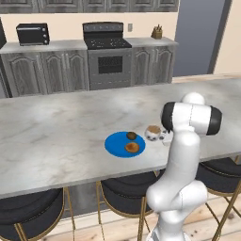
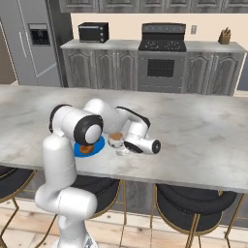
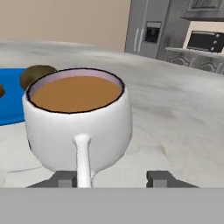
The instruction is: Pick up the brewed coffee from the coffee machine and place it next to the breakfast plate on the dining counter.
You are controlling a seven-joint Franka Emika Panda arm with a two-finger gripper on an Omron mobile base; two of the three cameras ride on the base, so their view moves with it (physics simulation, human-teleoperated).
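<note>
Marbled desk (image 1: 56, 136) carries blue plate (image 1: 117, 145); mug (image 1: 153, 133) sits just beside it, coffee full. Gripper (image 3: 112, 178) fingers spread apart around the handle, not clamped; careless retreat could snag handle, tip mug, spill

the small round white mug of light brown coffee (image 1: 153, 132) stands on the long grey-white marbled dining counter (image 1: 56, 136), just beside the flat round bright blue plate (image 1: 116, 144) on the plate's right in the left base view, with two small brown food pieces (image 1: 132, 141) lying on the plate. the two-finger gripper (image 3: 114, 178) sits low at the mug's handle side, its finger tips on either side of the handle, and black gold-legged stools (image 1: 124, 200) stand under the counter's near edge. behind the counter runs the grey cabinet worktop (image 2: 111, 44), with the black toaster oven (image 2: 93, 32) on it left of the black stove (image 2: 162, 55) and the grey refrigerator (image 2: 34, 43) at the far left in the right base view.
</note>
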